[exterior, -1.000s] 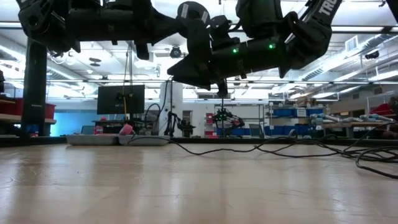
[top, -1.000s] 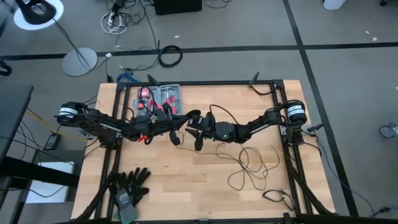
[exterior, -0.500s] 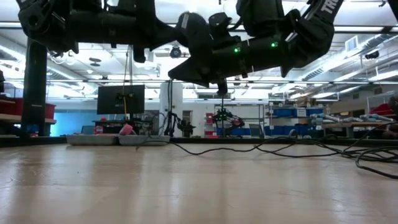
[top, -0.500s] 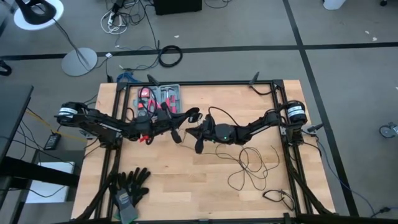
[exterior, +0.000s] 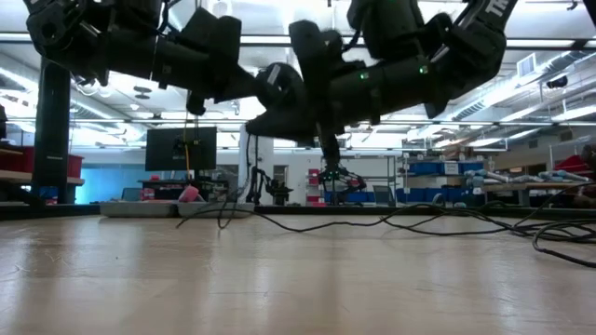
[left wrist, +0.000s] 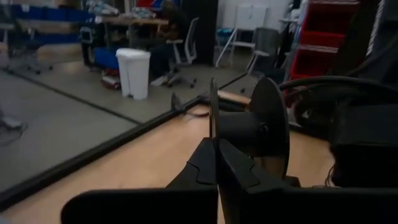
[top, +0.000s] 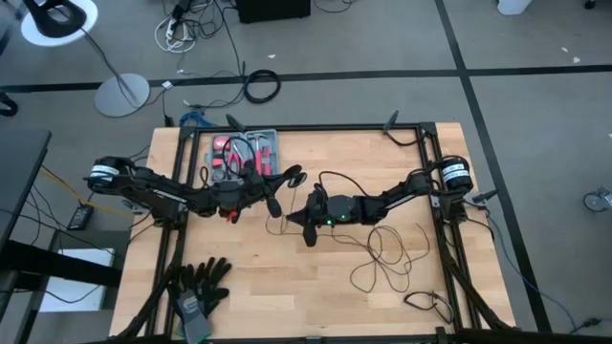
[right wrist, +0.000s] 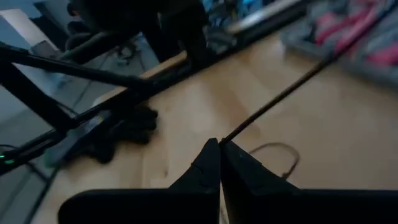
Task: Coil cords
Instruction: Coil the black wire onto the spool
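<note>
A: Left gripper (left wrist: 217, 163)?
B: Pinched on the cords' (top: 382, 256) puck (left wrist: 268, 130), mid-worktop (top: 287, 296).
A: Right gripper (right wrist: 220, 163)?
B: Clamped on the wire, just beside. Loose loops lie toward the right edge.

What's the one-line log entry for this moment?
left gripper: shut on cord puck, mid-table | right gripper: shut on cord | loose cord loops: lying near right side

Two dark jointed arms, green indicator lights, white lettering, silver-capped bases
</note>
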